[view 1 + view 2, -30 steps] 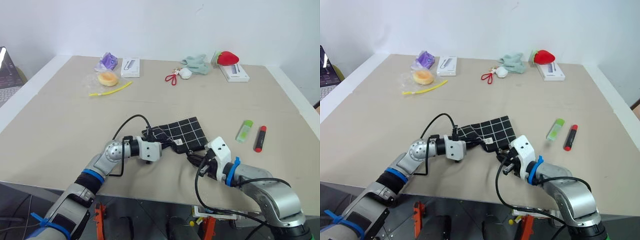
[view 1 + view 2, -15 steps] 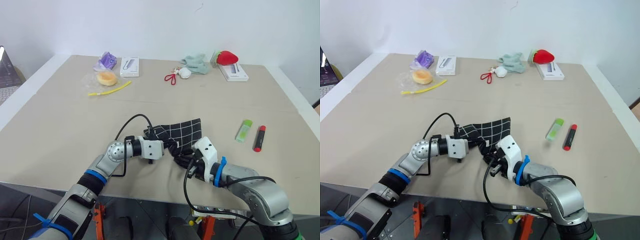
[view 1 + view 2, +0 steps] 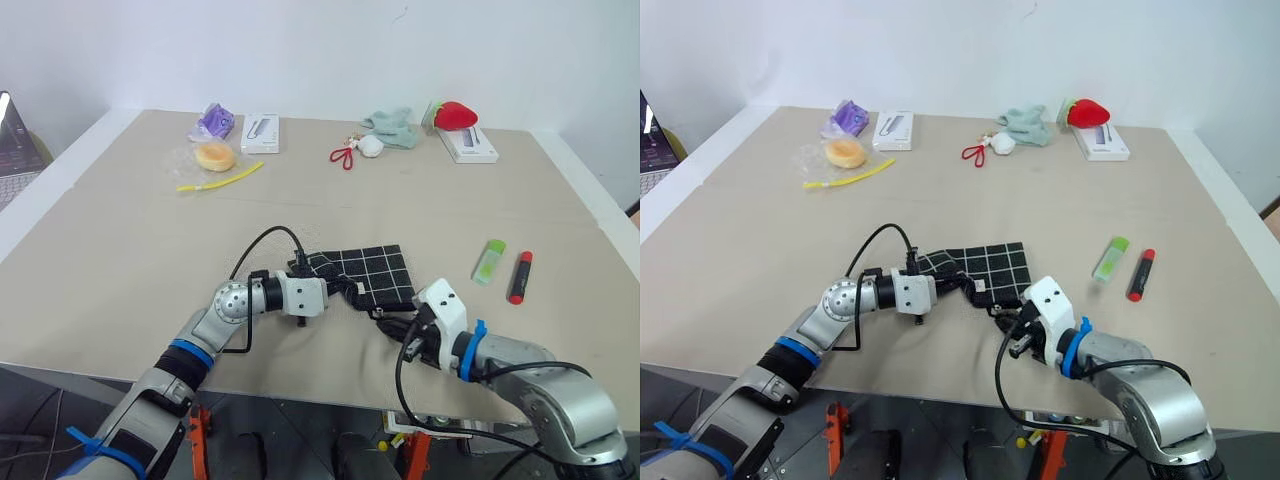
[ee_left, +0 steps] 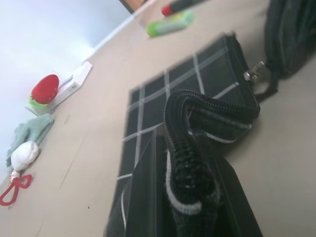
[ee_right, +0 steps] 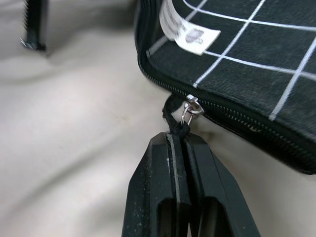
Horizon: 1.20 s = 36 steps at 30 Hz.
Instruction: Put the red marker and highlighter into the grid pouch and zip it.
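Nearby, grid pouch (image 3: 372,272) (pinched both ends), table edge (image 3: 300,392) close.

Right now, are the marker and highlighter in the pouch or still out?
Out. The highlighter and red marker lie side by side on the table, apart from the grid pouch on its right.

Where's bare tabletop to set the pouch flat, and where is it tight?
Free: the wide middle band between the yellow strip and the grid pouch, and the left side of the table. Crowded: the far edge from the bun to the strawberry plush, and near the highlighter and red marker.
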Motion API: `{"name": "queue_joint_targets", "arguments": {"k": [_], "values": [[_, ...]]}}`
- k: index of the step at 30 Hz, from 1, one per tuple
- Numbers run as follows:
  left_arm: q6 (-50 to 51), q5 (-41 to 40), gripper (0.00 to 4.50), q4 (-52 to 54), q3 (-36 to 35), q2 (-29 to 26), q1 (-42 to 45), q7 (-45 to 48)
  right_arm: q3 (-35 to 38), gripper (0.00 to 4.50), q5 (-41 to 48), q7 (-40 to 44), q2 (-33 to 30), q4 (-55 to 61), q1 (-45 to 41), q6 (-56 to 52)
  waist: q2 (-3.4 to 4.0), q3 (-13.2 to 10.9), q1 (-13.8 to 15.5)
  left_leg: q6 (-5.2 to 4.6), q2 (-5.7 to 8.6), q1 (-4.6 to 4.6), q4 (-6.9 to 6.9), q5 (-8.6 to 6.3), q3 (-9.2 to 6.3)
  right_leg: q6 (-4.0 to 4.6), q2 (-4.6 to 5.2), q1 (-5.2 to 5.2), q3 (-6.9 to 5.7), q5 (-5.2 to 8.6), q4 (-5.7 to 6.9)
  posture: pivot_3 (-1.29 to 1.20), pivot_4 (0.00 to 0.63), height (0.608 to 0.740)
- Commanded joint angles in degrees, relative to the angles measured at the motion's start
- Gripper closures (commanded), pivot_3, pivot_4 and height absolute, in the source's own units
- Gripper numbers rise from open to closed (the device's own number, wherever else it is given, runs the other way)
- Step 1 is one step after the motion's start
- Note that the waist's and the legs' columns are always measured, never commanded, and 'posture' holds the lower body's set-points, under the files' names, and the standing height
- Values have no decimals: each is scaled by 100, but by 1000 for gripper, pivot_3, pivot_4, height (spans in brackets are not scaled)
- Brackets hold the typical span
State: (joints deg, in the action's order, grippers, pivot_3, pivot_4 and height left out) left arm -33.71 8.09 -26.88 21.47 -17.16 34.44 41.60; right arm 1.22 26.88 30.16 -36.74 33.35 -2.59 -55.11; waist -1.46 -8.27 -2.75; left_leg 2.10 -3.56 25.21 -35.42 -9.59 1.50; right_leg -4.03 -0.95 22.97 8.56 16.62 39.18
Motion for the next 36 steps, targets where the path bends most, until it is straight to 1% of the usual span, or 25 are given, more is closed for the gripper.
{"name": "queue_joint_targets", "arguments": {"k": [1,4,8,10,11,13,15,17,18,22,24,32,34,36], "values": [[98,-284,4500,297,-213,-17,26,52,7,4439,-165,-165,-197,252,32,-123,0,0,0,0,0,0,0,0,0,0,0,0,0,0,0,0,150,728],[197,-365,4500,430,-206,-70,-25,116,-15,4439,-268,-314,-321,267,-54,-304,-1,0,0,0,0,-1,0,0,0,0,0,0,0,0,0,0,150,728],[286,-274,4500,559,-119,-115,-131,159,498,4439,350,-380,114,415,-258,-644,-3,-2,0,0,1,-1,-1,0,0,0,1,-1,0,0,0,0,150,728],[298,-155,4500,610,-51,-132,-195,139,850,3689,717,-413,347,491,-365,-902,-3,-3,-5,0,0,-1,0,0,0,0,1,-1,0,0,0,0,150,728],[293,-106,4500,625,-28,-138,-219,124,1014,3399,894,-421,427,514,-428,-1027,-3,-4,-5,0,0,0,0,0,0,0,1,-1,0,0,0,0,150,728],[309,-20,4500,634,-15,-139,-243,81,1245,2409,1130,-494,532,531,-539,-1237,-5,-5,-3,0,0,0,0,0,-1,0,1,0,0,0,0,0,150,728],[274,128,4500,617,14,-143,-237,15,1514,1321,1264,-746,724,392,-719,-1495,-5,-5,-1,0,0,0,0,0,-1,0,1,0,0,-1,0,0,150,728],[212,291,4500,602,54,-141,-232,-53,1656,368,1268,-994,851,222,-859,-1739,-6,-6,-1,0,0,0,0,0,-1,1,1,0,-1,-1,0,0,150,728],[192,371,4500,603,74,-135,-236,-92,1679,46,1234,-1103,895,146,-909,-1845,-6,-6,-1,0,1,0,0,0,-1,1,1,-1,-1,-1,0,0,150,728],[205,570,4500,643,127,-94,-268,-241,1635,46,1035,-1490,1003,-8,-1071,-2016,-5,-6,-2,0,1,1,1,0,0,1,3,1,-1,-1,0,0,150,728],[288,669,4500,730,166,-36,-316,-327,1414,46,801,-1749,1047,-24,-1129,-1960,-4,-5,-1,0,1,1,2,0,0,1,2,2,-1,0,0,0,150,728],[526,795,4500,937,217,148,-407,-482,928,46,497,-2329,1728,13,-1300,-1965,-4,-5,-3,0,1,3,3,0,-1,0,2,3,-1,0,0,0,150,728],[550,795,4500,951,222,149,-403,-499,734,600,286,-2444,1724,-40,-1305,-1908,-4,-5,-4,0,1,3,3,0,0,0,2,3,-1,0,0,0,150,728],[564,798,4500,962,233,146,-404,-512,629,1345,168,-2456,1668,-50,-1281,-1874,-4,-5,-5,-1,0,3,2,1,0,1,2,3,-1,-1,0,0,150,728]]}}
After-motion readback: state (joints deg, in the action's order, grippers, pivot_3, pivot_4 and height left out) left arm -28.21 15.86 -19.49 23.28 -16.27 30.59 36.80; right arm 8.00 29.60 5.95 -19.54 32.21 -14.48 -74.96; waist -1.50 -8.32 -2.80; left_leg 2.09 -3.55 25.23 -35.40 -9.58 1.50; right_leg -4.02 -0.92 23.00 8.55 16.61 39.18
